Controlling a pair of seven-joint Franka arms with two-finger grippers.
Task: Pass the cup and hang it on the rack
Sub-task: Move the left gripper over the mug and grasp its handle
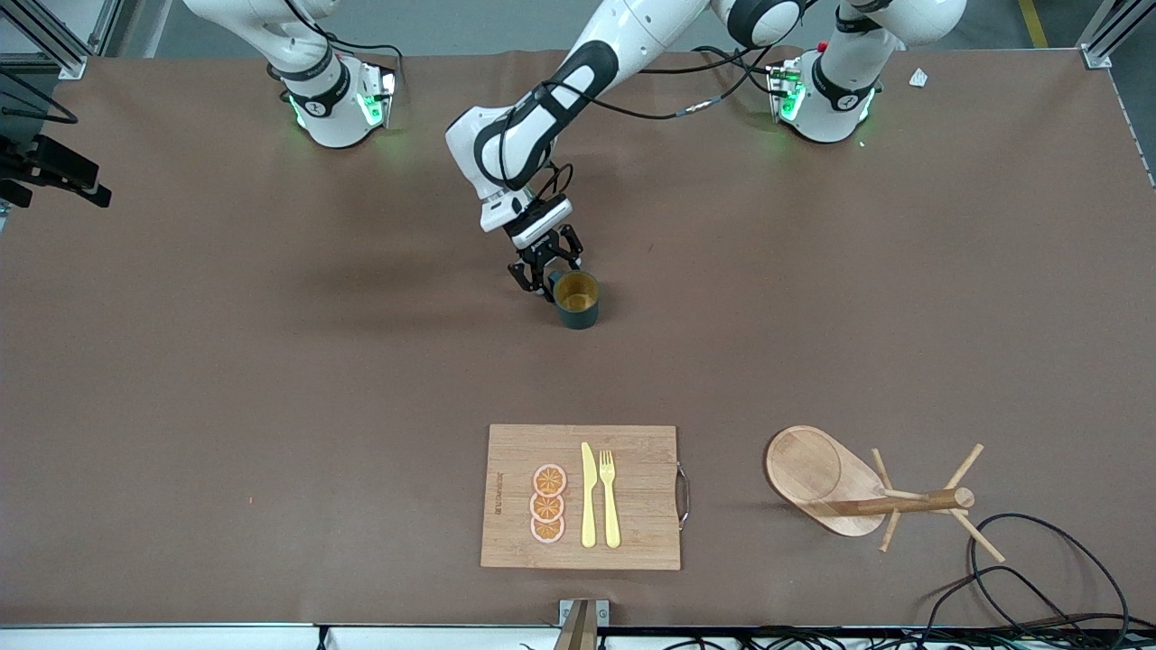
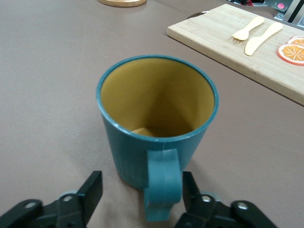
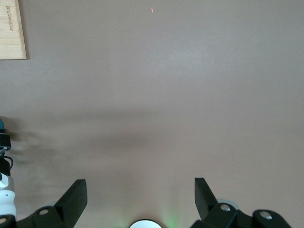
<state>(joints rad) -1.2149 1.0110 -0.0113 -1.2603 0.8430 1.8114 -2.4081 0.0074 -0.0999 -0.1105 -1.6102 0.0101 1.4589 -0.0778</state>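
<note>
**Teal cup on brown table**

The cup (image 2: 156, 128) shows dark teal outside, mustard yellow inside. The table (image 1: 226, 361) is plain brown. The board (image 1: 632, 506) is pale bamboo with a fine grain, carrying a pale yellow knife (image 1: 588, 496) and fork (image 1: 610, 496) and three orange slices (image 1: 548, 504) rimmed pink. The rack (image 1: 817, 474) is light wood.

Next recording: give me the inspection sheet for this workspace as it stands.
Surface: brown table, bare in most places.
Job's things: cup upright mid-table; rack standing on its base, nearer the front camera, toward the left arm's end.
Clutter: cutting board with knife, fork, orange slices.
Grippers: left pincer at the cup, fingers either side of the handle, gaps still visible; right pincer open, waiting.
Cables: black cables beside the rack.
Surroundings: metal frame at corners.
</note>
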